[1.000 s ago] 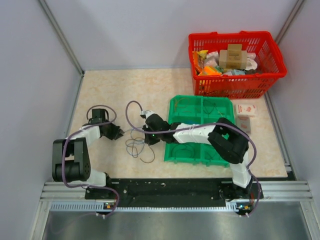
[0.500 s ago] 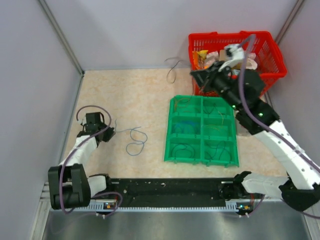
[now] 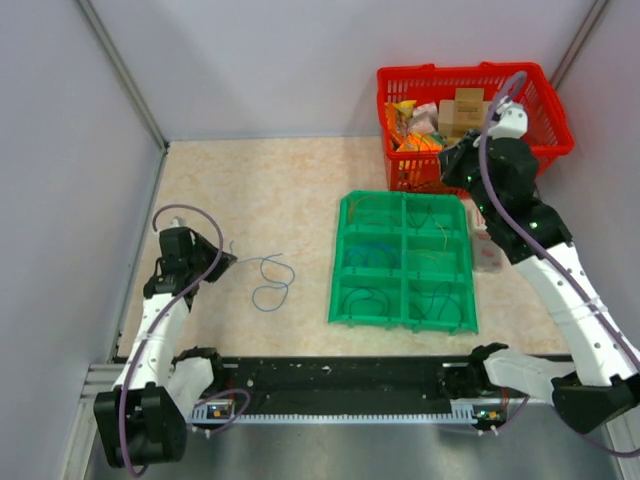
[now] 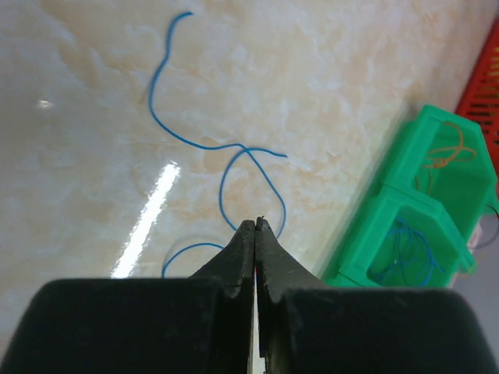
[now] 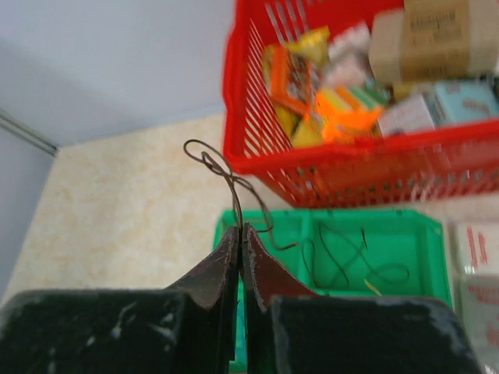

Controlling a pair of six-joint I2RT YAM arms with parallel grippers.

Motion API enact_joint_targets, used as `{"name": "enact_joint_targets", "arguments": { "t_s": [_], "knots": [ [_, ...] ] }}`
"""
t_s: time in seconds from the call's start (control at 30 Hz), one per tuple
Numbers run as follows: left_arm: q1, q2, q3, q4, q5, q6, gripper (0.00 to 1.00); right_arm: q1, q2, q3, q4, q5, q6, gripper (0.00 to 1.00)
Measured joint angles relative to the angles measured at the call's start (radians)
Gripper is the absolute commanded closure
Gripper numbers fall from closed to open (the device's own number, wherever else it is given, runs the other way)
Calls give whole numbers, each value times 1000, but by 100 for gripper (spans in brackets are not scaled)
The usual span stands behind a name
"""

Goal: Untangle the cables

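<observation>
Since both look limp and nearly weightless, a pinch near an end suits them: the right gripper (image 5: 240,227) jaws clamp the dark cable (image 5: 227,176); the left gripper (image 4: 256,223) jaws are closed beside the blue cable (image 4: 221,191).

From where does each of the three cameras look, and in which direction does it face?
Top external: above and behind the bases, facing down on the table; left arm and right arm both show.
Left wrist: on the left arm, facing down past the shut left gripper at a blue cable on the table.
Right wrist: on the right arm, facing past the right gripper, shut on a dark cable, toward the red basket.
Shared: all three views show the green tray.
</observation>
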Motion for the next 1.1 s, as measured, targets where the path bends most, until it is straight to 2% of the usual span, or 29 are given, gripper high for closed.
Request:
{"name": "enact_joint_targets", "arguments": {
  "t_s": [0.23, 0.27, 0.37, 0.43, 0.47, 0.63, 0.77, 0.87, 1.0, 1.03, 1.1],
  "knots": [
    [0, -65, 5, 45, 223, 66, 100, -114, 82, -186, -85, 0, 98, 100],
    [0, -67, 11, 45, 241, 70, 96, -134, 103, -195, -90, 4, 113, 100],
    [0, -63, 37, 35, 266, 84, 64, -159, 151, -206, -98, 24, 153, 100],
    [-2, -49, 60, 18, 270, 105, 51, -163, 185, -205, -102, 39, 193, 100],
    [-8, -36, 72, 7, 266, 117, 48, -163, 200, -205, -103, 43, 208, 100],
    [-98, 42, 123, -74, 175, 165, 47, -163, 297, -204, -129, 79, 317, 100],
    [-274, 52, 125, -135, 40, 175, 47, -163, 309, -214, -158, 101, 434, 100],
    [-353, 71, 131, -166, -30, 174, 43, -163, 326, -209, -179, 145, 530, 100],
    [-427, 130, 150, -211, -139, 172, 41, -174, 427, -156, -236, 172, 638, 100],
    [-447, 143, 157, -222, -164, 171, 36, -178, 455, -150, -240, 177, 664, 100],
    [-486, 162, 169, -236, -204, 173, 31, -184, 496, -150, -257, 195, 705, 100]
  ]
}}
